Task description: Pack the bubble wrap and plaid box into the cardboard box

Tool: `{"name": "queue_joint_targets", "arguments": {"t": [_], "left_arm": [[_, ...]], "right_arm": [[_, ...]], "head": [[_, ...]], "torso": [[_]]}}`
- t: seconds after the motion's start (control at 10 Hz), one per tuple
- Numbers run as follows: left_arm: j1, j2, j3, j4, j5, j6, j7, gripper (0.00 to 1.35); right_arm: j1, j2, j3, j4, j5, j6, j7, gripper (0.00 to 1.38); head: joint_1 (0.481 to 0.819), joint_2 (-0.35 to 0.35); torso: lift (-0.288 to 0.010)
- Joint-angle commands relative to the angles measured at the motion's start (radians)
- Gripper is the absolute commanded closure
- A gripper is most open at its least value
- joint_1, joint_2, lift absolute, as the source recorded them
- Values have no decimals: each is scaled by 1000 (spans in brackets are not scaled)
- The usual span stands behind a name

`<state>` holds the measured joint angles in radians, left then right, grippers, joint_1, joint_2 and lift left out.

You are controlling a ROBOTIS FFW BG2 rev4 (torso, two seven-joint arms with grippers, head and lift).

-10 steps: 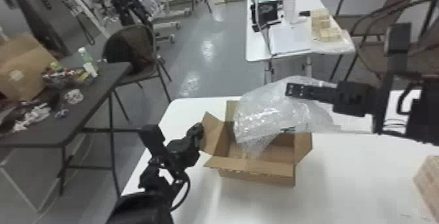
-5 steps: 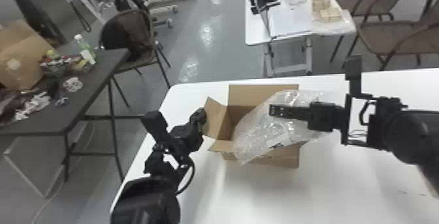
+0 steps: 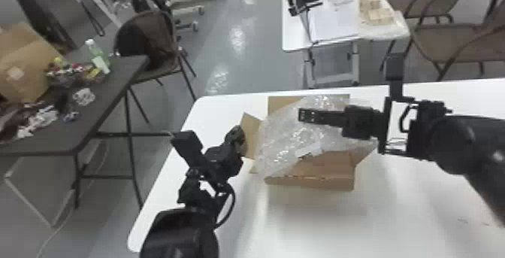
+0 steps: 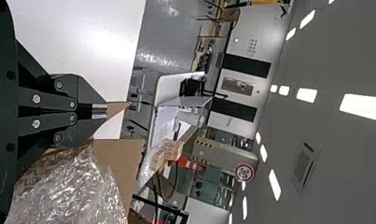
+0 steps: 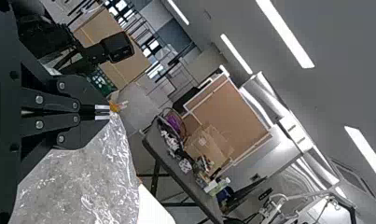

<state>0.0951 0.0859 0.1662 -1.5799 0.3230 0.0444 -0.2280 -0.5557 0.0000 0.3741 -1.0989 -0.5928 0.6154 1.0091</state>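
We're loading the bubble wrap (image 3: 281,140), pinched in our right gripper (image 5: 102,112) and draped over the cardboard box (image 3: 312,183); our left gripper (image 4: 100,111) nips its left flap (image 3: 253,131). Next, we should tuck the wrap inside.

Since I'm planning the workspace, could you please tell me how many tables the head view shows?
3: a dark table at left, a white table under the open cardboard box, and another white table beyond.
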Motion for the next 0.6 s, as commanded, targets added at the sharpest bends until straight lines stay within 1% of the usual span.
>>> {"name": "queue_joint_targets", "arguments": {"t": [0.0,0.1,0.2,0.3,0.4,0.5], "left_arm": [[11,0,-30,-2,7,-20,25,1210],[20,-2,-42,-6,11,-23,50,1210],[28,0,-60,-14,30,-47,88,1210],[37,0,-65,-37,30,-46,113,1210],[52,0,-65,-57,36,-37,136,1210],[58,2,-74,-68,54,-31,153,1210]], "right_arm": [[-18,1,26,5,-44,-13,-6,1228],[-36,1,29,-3,-39,-14,-7,1228],[-46,1,29,-9,-9,-6,-6,1228],[-36,1,28,-7,24,10,-7,1228],[-36,1,26,28,41,17,-7,1228],[-38,1,26,88,41,12,-6,1228]], "head": [[687,350],[686,350],[681,350],[678,350],[678,350],[685,350]], "torso": [[-89],[-89],[-89],[-89],[-89],[-89]]}}
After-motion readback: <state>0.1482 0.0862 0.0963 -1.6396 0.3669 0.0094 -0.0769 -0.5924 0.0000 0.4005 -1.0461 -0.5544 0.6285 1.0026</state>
